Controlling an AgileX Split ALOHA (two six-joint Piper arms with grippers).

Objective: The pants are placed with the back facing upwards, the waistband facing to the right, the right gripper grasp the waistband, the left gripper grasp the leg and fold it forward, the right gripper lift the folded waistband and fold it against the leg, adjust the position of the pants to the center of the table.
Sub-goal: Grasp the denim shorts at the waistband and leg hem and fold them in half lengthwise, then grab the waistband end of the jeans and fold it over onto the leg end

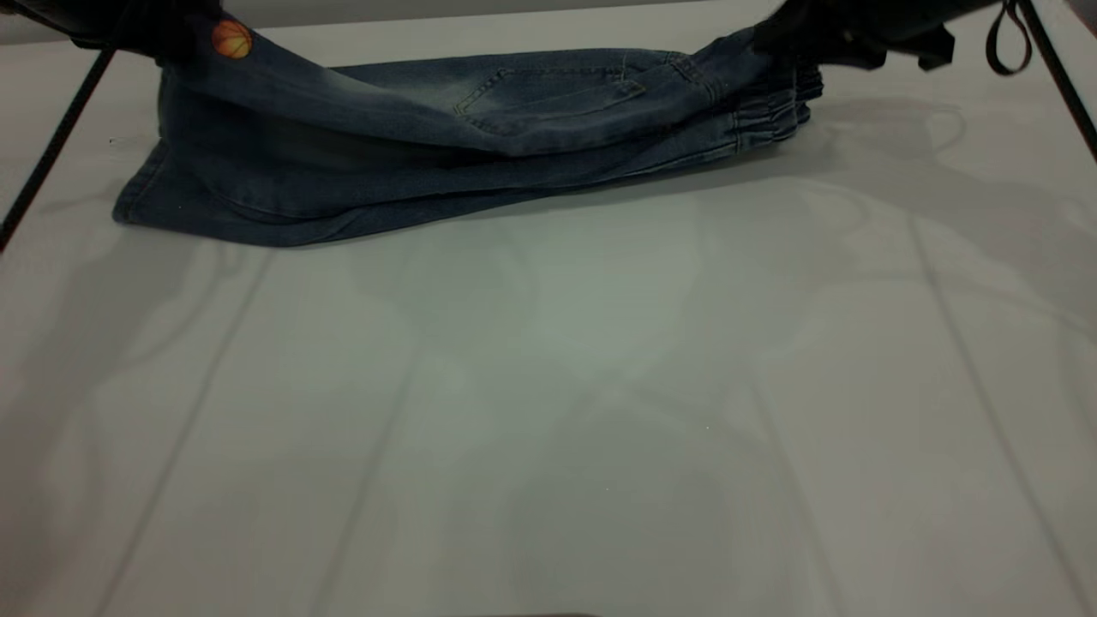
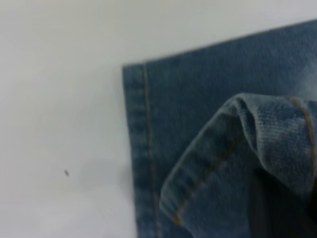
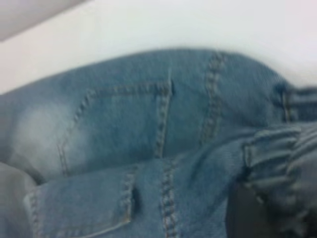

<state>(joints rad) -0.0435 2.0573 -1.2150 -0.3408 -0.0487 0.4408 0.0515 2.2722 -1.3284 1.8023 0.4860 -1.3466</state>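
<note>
The exterior view is dim, and soft overlapping shadows streak the surface [image 1: 548,386] below the pants [image 1: 411,146]. Both wrist views are brighter but blurred, with the denim out of focus.

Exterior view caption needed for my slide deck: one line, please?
Both hands, left hand and right hand, lift the near half of the pants above the table.

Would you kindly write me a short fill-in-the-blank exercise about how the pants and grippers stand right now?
1. The pants are made of blue ____.
2. The right gripper holds up the ____ end of the pants.
3. The round orange print near the left gripper shows a ____.
4. The lower layer rests on the white ____.

Missing words: denim; waistband; basketball; table
</note>
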